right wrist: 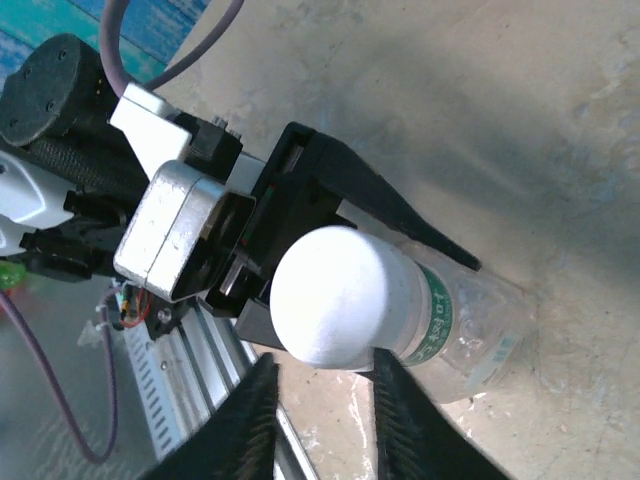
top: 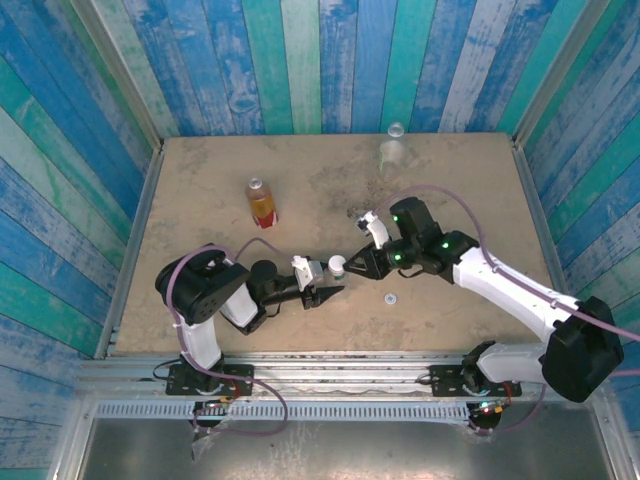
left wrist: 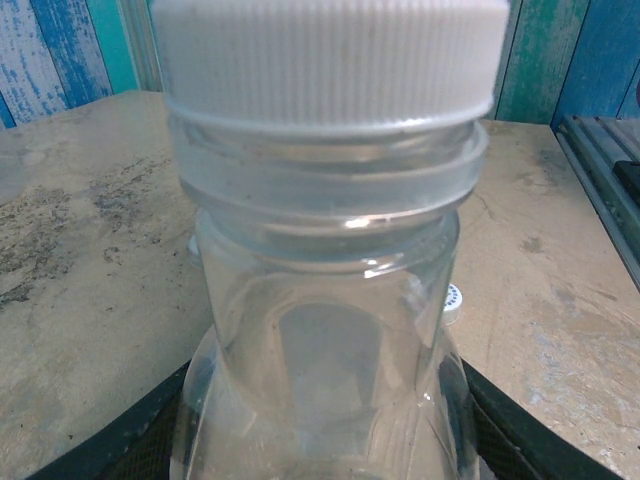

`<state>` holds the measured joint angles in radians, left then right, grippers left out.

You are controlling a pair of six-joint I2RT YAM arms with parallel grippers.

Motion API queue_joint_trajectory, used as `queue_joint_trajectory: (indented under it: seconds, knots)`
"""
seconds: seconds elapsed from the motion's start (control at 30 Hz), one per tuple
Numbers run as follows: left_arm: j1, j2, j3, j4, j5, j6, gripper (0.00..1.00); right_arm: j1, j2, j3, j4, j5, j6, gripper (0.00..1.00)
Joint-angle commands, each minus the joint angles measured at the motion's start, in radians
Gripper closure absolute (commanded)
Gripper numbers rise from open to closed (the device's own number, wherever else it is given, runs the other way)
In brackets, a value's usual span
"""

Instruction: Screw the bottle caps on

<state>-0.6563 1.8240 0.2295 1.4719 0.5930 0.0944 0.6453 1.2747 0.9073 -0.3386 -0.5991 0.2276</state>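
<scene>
Tan table (top: 450, 180): left gripper (top: 328, 280) is clamping short clear green-labelled plastic bottle (right wrist: 460, 320); right gripper (right wrist: 328, 368) is flanking the bottle's round white cap (right wrist: 335, 295), grip unclear.

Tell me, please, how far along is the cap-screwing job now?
Looks done: a white cap sits on the short bottle; how tight, I cannot tell. In hand: the left gripper clamps that bottle, the right gripper is at its cap, fingers apart. To do: a loose cap lies on the table; the orange bottle and the clear bottle stand farther back.
</scene>
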Motion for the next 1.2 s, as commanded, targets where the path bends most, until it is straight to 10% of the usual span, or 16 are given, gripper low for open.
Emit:
queue_joint_trajectory:
  seconds: [0.0,0.13,0.33,1.17]
  knots:
    - [0.002,0.014,0.002,-0.032,0.006,-0.017,0.47,-0.009,-0.022,0.039,-0.028,0.017,-0.143,0.59]
    - [0.001,-0.055,0.006,-0.066,0.068,-0.022,0.47,-0.009,-0.063,0.053,-0.099,0.016,-0.452,0.31]
    - [0.0,-0.229,0.033,-0.241,0.149,-0.004,0.47,-0.018,-0.135,0.068,-0.099,-0.098,-0.653,0.19]
    - [-0.009,-0.551,0.068,-0.602,0.268,0.085,0.46,0.074,0.044,0.291,-0.353,-0.226,-0.918,0.4]
